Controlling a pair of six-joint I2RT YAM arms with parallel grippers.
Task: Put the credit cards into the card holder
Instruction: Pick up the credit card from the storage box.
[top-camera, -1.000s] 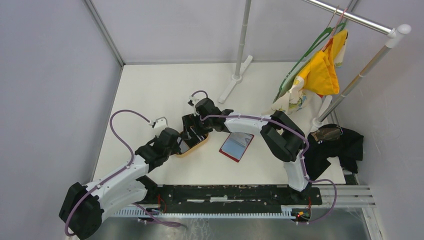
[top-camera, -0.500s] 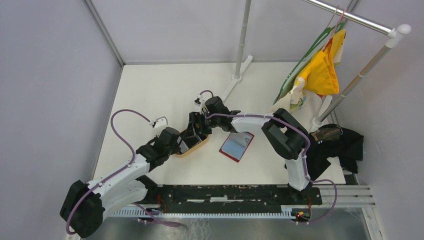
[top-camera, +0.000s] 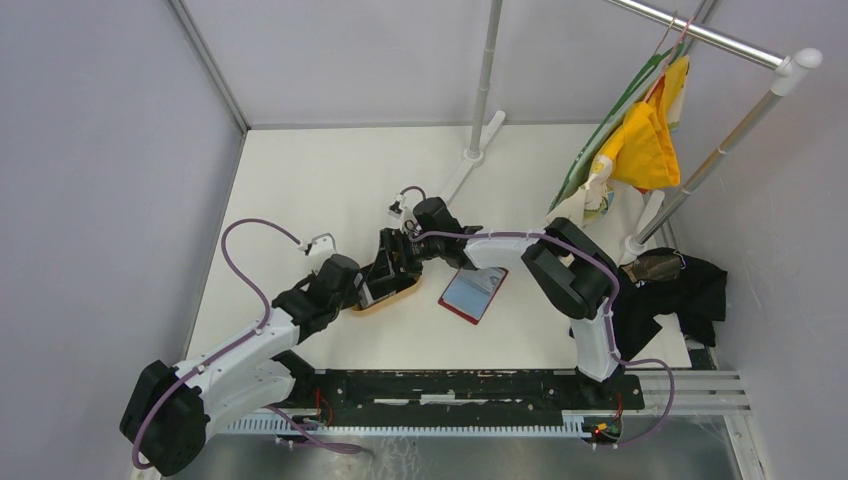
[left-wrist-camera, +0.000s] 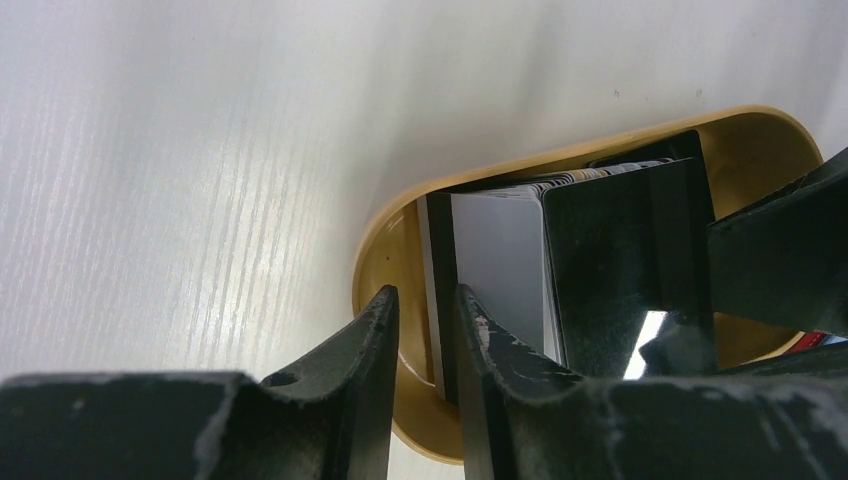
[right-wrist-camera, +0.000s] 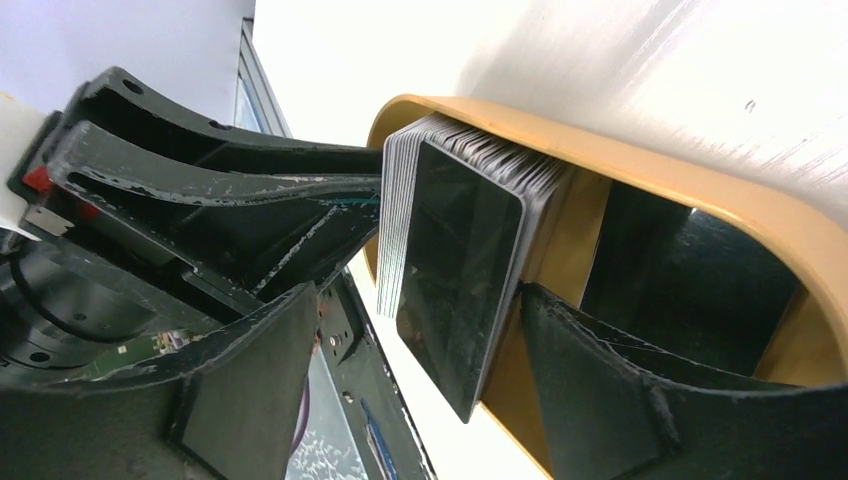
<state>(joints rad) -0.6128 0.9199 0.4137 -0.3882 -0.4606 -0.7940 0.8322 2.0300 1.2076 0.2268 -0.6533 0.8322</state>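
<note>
The left gripper (left-wrist-camera: 425, 305) sits at the near rim of the oval wooden tray (left-wrist-camera: 372, 262), jaws narrow; I cannot tell if they pinch it. The right gripper (right-wrist-camera: 420, 300) has swung in, and its open jaws have narrowed either side of the credit cards (right-wrist-camera: 455, 260) without touching them, so a grasp looks imminent. The cards stand on edge in the tray, a black one in front of pale ones. The red card holder (top-camera: 473, 292) lies open just right of the tray.

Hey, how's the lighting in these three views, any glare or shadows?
Top view: even light, faint shadows. Left wrist view: glare streaks on the table, shadow beside the tray. Right wrist view: table washed out at upper right, sheen on the front black card.
</note>
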